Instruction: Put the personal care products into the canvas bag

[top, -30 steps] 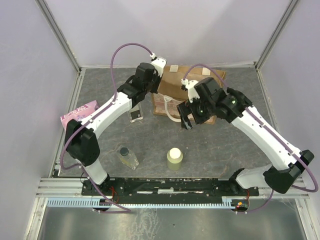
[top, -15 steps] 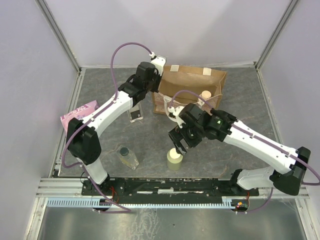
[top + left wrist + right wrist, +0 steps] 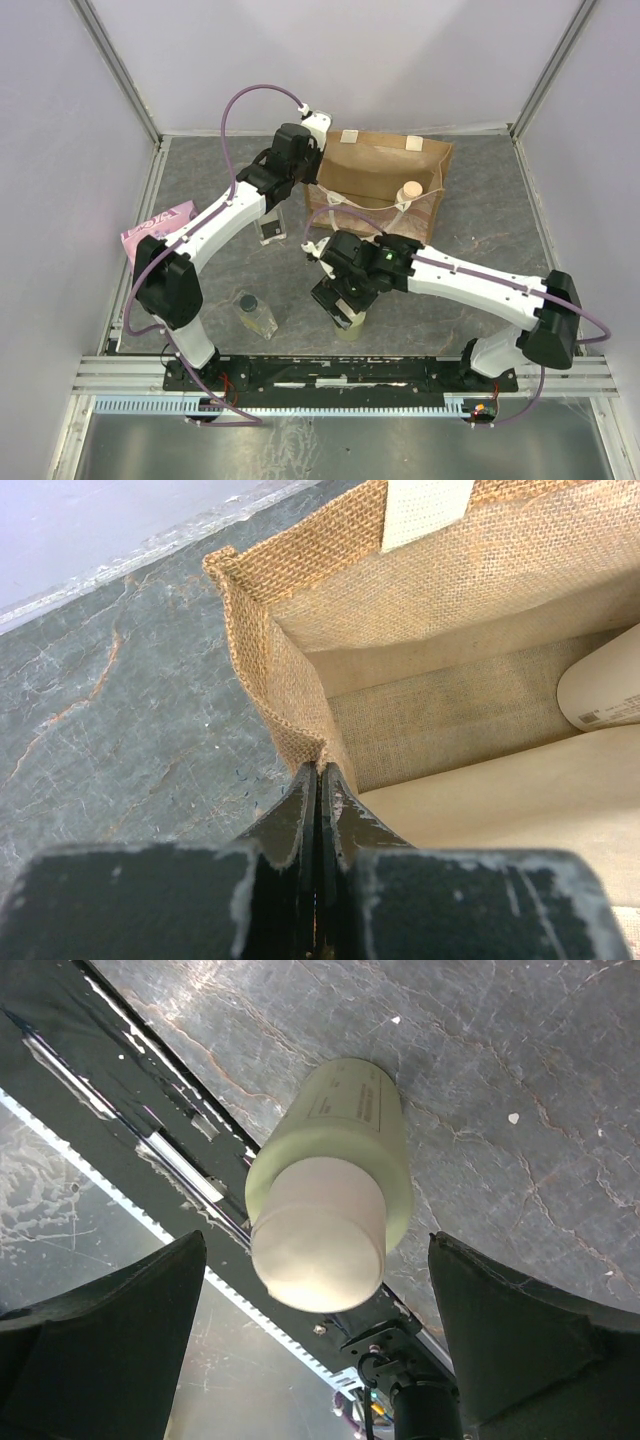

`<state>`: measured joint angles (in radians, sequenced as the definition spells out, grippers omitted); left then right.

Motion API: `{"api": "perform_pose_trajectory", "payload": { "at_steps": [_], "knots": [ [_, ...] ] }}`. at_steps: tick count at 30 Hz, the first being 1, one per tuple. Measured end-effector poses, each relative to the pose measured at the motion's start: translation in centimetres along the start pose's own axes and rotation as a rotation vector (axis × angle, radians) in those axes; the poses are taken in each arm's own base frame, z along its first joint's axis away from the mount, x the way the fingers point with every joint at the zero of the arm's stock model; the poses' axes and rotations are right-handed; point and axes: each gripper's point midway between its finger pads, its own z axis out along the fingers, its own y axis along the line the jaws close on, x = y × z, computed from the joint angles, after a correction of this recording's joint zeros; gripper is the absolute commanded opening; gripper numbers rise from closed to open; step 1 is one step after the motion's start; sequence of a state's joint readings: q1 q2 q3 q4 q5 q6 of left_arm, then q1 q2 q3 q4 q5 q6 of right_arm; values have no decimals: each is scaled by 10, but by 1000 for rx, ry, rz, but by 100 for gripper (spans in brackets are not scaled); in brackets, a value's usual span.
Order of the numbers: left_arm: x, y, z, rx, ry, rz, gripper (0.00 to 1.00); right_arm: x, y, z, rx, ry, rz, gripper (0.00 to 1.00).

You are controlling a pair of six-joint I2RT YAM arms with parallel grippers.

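By the bench's near edge the yellow-green bottle (image 3: 330,1180) is standing upright — the right jaws are hanging apart around it. Toward the far edge the left jaws are clamping the rim of the canvas bag (image 3: 290,670) — a cream bottle (image 3: 605,685) is standing inside.

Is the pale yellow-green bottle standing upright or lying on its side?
Upright. In the right wrist view the yellow-green bottle stands on its base, with its white cap pointing up toward the camera.
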<state>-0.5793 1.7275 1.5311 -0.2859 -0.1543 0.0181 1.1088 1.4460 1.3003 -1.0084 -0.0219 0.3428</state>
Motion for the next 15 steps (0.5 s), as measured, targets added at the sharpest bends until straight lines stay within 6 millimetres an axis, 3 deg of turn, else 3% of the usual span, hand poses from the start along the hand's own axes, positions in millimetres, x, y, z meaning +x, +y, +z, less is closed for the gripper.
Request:
{"api": "perform_pose_trajectory", "payload": {
  "at_steps": [15],
  "knots": [
    [1, 0, 2, 0, 2, -6, 3, 20, -7, 51, 37, 119, -16, 98]
  ]
}}
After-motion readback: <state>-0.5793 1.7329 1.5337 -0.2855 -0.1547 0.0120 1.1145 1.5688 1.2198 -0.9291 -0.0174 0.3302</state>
